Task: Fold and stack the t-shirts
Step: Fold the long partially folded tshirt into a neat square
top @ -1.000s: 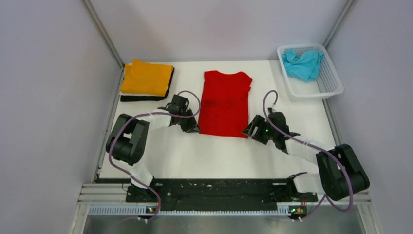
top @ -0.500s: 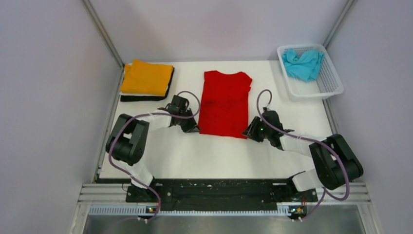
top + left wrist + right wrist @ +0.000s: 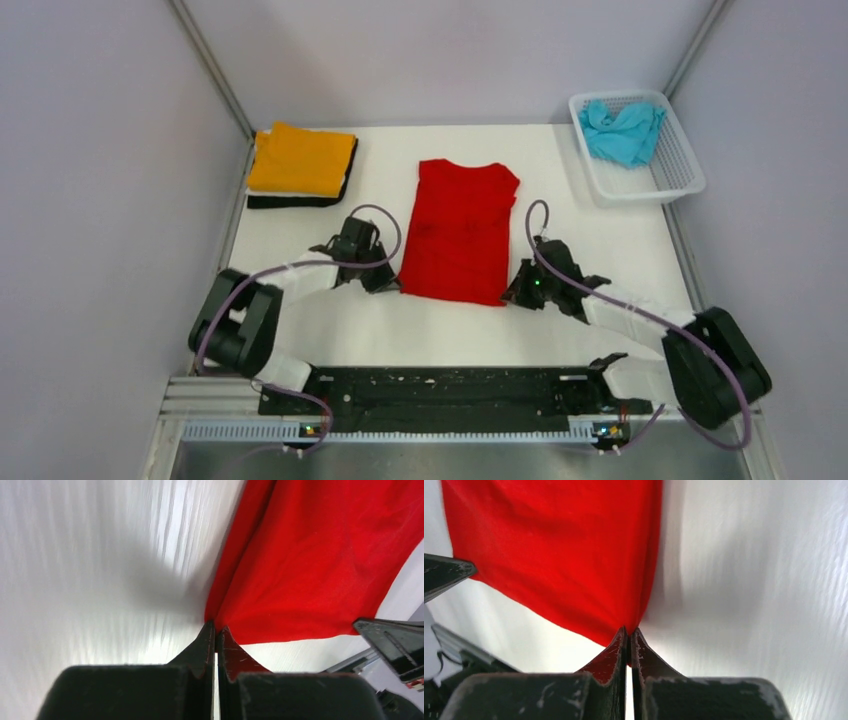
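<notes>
Stacked at the far left of the table (image 3: 450,335): 1 folded orange t-shirt (image 3: 300,160) over 1 white and 1 black t-shirt (image 3: 295,202). Mid-table lay 1 red t-shirt (image 3: 460,230), narrowed lengthwise, with the left gripper (image 3: 385,285) and right gripper (image 3: 512,295) each pinched closed on a near corner. 1 turquoise t-shirt (image 3: 622,130) sat crumpled in 1 basket (image 3: 690,180)

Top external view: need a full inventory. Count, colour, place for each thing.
red t-shirt: 1, bright red, flat at table centre, sleeves folded in
orange t-shirt: 1, orange, folded, top of the stack at far left
white t-shirt: 1, white, folded, middle of that stack
black t-shirt: 1, black, folded, bottom of that stack
turquoise t-shirt: 1, turquoise, crumpled in the basket
basket: 1, white lattice, far right corner
table: 1, white
left gripper: 1, black, shut on the red t-shirt's near left corner
right gripper: 1, black, shut on its near right corner
</notes>
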You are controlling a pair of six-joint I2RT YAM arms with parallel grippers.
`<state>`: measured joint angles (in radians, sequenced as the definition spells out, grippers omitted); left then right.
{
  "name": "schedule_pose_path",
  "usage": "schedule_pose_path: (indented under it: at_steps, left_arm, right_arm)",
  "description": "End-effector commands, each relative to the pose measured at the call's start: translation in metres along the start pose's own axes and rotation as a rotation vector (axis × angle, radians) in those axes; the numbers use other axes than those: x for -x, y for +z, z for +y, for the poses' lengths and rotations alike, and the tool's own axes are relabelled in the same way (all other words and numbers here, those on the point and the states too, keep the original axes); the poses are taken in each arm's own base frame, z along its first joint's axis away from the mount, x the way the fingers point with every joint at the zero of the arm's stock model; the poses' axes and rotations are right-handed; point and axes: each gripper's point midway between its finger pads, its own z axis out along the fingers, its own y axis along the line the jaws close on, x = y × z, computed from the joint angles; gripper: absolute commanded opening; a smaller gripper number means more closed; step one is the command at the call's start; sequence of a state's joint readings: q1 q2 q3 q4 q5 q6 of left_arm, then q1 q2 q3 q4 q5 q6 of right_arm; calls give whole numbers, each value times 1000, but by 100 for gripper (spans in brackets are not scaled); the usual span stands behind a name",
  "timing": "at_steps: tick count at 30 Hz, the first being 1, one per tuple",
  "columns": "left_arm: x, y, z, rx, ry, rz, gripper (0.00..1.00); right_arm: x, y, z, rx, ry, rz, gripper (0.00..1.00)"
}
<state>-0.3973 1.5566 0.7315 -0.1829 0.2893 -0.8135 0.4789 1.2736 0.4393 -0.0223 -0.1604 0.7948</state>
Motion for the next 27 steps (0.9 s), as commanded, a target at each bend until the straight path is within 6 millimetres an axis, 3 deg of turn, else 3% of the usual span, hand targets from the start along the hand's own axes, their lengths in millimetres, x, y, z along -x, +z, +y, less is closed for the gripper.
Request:
schedule_pose_path:
  at_steps: [1, 4, 8, 11, 14, 19, 27]
  left_arm:
    - [-24, -47, 10, 41, 30, -73, 0]
    - [-31, -83, -2, -2, 77, -160, 0]
    - [-37, -128, -24, -114, 126, -242, 0]
    - [-38, -157, -40, -205, 153, -299, 0]
    - [-29, -181, -48, -241, 182, -381, 0]
    - [2, -196, -59, -196, 205, -506, 0]
    - [67, -182, -87, -62, 223, -614, 0]
  right_arm:
    - [-29, -42, 4, 3, -86, 82, 0]
    - [-44, -75, 18, 67, -104, 161, 0]
    - [-55, -116, 55, 240, -142, 250, 0]
    - [-47, -140, 74, 288, -189, 246, 0]
    - [-25, -156, 90, 300, -241, 167, 0]
    - [12, -149, 96, 212, -259, 49, 0]
    - [81, -134, 100, 121, -266, -171, 0]
